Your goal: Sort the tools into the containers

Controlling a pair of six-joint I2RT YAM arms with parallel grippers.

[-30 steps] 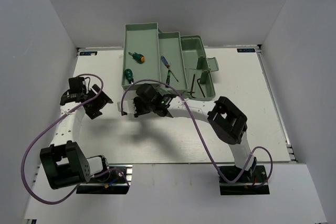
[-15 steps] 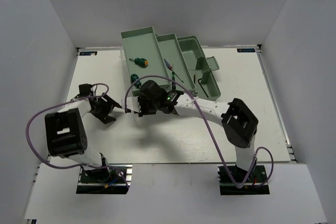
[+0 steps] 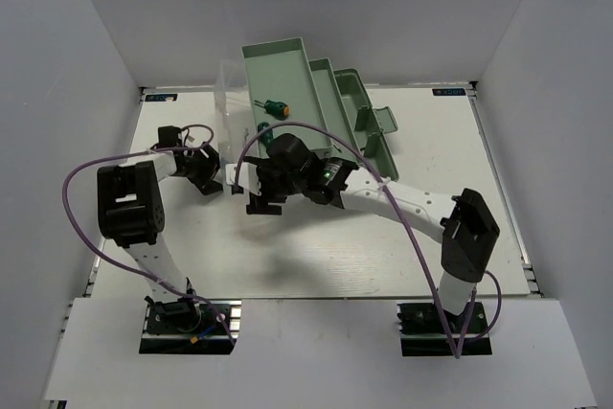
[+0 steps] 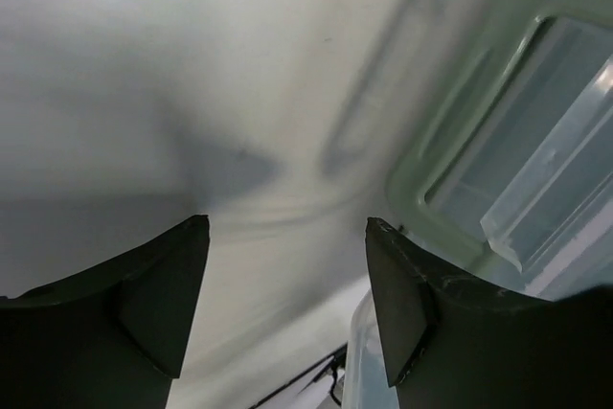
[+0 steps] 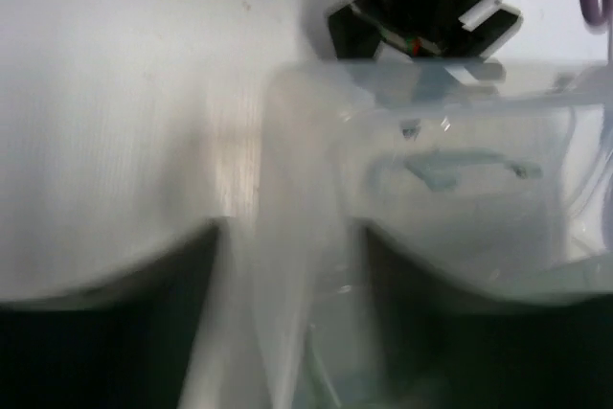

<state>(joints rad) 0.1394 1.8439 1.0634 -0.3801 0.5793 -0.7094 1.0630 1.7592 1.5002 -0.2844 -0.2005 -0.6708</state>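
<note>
The mint-green containers, a large tray [image 3: 290,69], a narrower tray [image 3: 329,95] and the toolbox base [image 3: 369,131], stand skewed at the back of the table. Their translucent lid [image 3: 231,93] sticks out to the left. A stubby green screwdriver [image 3: 276,104] lies in the large tray, and another green tool [image 3: 261,128] shows at its near edge. My right gripper [image 5: 287,227] is open, with the lid's edge [image 5: 287,265] running between its blurred fingers. My left gripper [image 4: 287,227] is open and empty, its right finger beside the lid's rim [image 4: 431,155].
Both grippers meet close together at the lid's near-left corner, the left gripper [image 3: 216,179] and the right gripper [image 3: 251,189]. Purple cables loop over both arms. White walls close in the table's back and sides.
The right jaws have gone from shut to open. The toolbox has swung round and shifted right, its lid now showing at the left. The left gripper has moved down to the lid.
</note>
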